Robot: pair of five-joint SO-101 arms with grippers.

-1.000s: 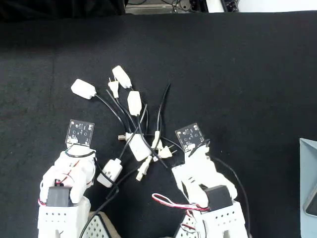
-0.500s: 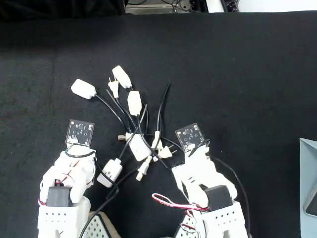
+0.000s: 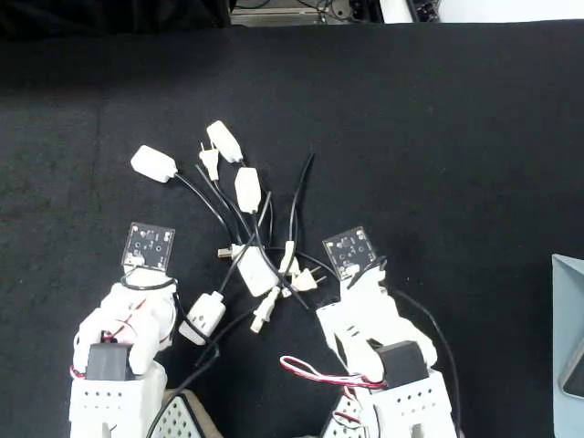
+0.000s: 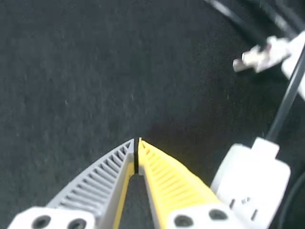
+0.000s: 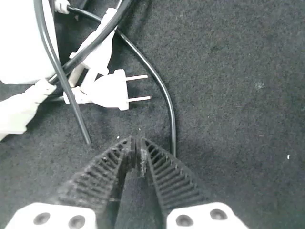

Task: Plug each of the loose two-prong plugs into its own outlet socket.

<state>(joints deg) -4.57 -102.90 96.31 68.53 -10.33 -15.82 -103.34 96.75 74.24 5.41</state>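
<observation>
Two arms sit at the near edge of a bench (image 3: 438, 137) covered in matt black cloth. Beyond its far edge a strip of the room shows pale surfaces and cables (image 3: 301, 9), and a grey-blue box (image 3: 568, 328) cuts in at the right edge. Between the arms lies a tangle of black cords (image 4: 286, 98), white outlet sockets (image 3: 247, 189) and plugs.

The two-prong plug (image 5: 102, 91) nearest the right arm (image 3: 374, 319) lies flat, long axis across the bench, prongs toward that arm. Another plug (image 3: 209, 162) lies farther off, prongs toward the far edge. One socket (image 4: 252, 183) lies just beside the left jaws, its moulded marks too small to read.

The left jaws are closed tip to tip over bare cloth, gripping nothing. The right jaws are likewise closed, near the first plug.
</observation>
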